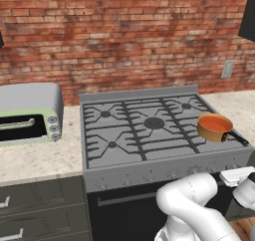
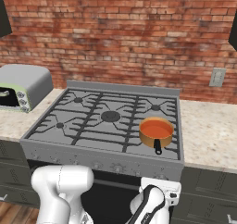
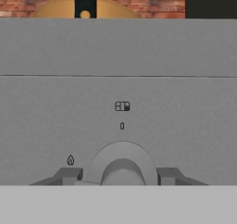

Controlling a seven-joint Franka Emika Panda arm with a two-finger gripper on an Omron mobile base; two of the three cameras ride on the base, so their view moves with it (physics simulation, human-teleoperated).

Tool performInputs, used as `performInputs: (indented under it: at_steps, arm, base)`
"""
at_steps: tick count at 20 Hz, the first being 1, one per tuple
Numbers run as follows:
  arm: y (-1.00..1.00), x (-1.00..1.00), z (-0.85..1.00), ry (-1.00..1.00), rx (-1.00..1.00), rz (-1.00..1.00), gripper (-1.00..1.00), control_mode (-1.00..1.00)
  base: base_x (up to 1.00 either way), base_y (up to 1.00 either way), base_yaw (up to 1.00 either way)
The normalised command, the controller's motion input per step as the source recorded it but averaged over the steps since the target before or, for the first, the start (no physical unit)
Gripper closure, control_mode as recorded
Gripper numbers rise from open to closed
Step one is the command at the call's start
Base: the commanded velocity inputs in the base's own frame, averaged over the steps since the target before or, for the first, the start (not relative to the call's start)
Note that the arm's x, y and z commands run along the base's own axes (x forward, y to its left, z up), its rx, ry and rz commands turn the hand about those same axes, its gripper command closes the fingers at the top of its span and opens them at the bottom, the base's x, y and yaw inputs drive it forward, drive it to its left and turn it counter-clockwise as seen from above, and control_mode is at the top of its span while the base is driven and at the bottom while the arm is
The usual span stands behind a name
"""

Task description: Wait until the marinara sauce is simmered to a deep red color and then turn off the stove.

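The marinara sauce (image 1: 215, 121) (image 2: 156, 128) is a smooth orange-red disc in a small copper saucepan (image 1: 213, 131) (image 2: 154, 139). The pan sits on the front right burner of the grey stove (image 1: 149, 171) (image 2: 92, 157), its dark handle (image 2: 158, 148) pointing forward. My gripper (image 3: 121, 176) is pressed up to the stove's front panel below the pan. Its fingers (image 3: 69, 175) sit open on both sides of a round grey knob (image 3: 122, 163), not shut on it. The pan's copper body (image 3: 55, 8) shows above the panel's top edge. My hand (image 2: 159, 187) (image 1: 238, 177) is at the knob row.
A grey-and-green toaster oven (image 1: 30, 116) (image 2: 21, 90) stands on the speckled counter (image 1: 40, 158) left of the stove. More counter (image 2: 208, 135) lies to the right, with a wall outlet (image 2: 217, 77) on the brick wall. Dark drawers (image 1: 35, 205) are below.
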Motion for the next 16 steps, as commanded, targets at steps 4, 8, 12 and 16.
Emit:
performInputs:
  at_steps: [4, 8, 12, 16]
  arm:
    - [0.00, 0.00, 0.00, 0.00, 0.00, 0.00, 1.00, -1.00]
    - [0.00, 0.00, 0.00, 0.00, 0.00, 0.00, 1.00, -1.00]
    - [0.00, 0.00, 0.00, 0.00, 0.00, 0.00, 1.00, -1.00]
    - [0.00, 0.00, 0.00, 0.00, 0.00, 0.00, 1.00, -1.00]
  base:
    - [0.00, 0.00, 0.00]
    - [0.00, 0.00, 0.00]
    - [0.00, 0.00, 0.00]
    - [0.00, 0.00, 0.00]
